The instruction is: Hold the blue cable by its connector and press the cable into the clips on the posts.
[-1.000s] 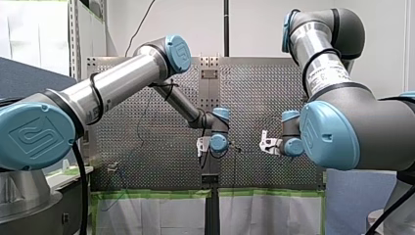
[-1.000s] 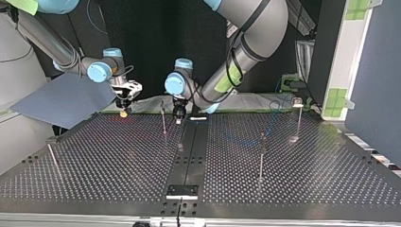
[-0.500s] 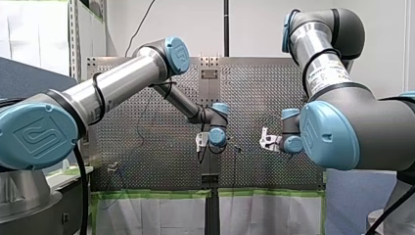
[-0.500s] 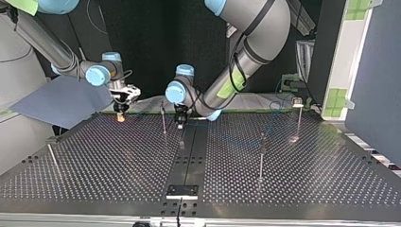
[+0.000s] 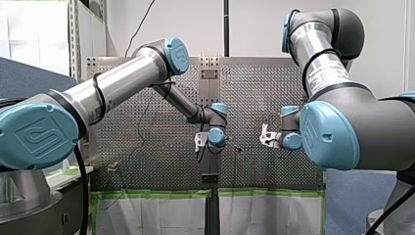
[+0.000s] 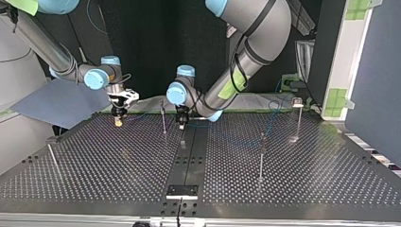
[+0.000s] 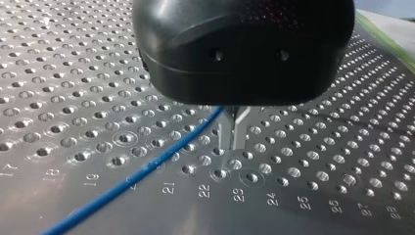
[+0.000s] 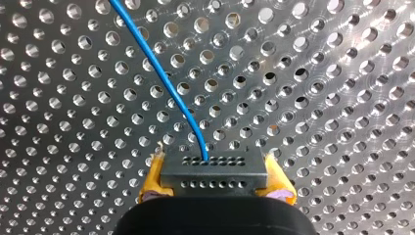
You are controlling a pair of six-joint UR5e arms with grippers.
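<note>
Blue thin cable [image 8: 160,73] spans both hands.
My right hand [image 8: 215,182] clamps its black perforated connector [image 8: 211,169]; my left hand [image 7: 234,131] seems pinched on the cable further along, the slim metal post [image 6: 163,120] standing between them on the worktop [image 6: 283,189].

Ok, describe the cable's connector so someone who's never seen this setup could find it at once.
Look over the perforated table to my right gripper, the one with yellow pads. Clamped between those pads is the connector, a dark rectangular block with rows of small holes. Unlike anything else there, the blue cable runs straight into it.
</note>
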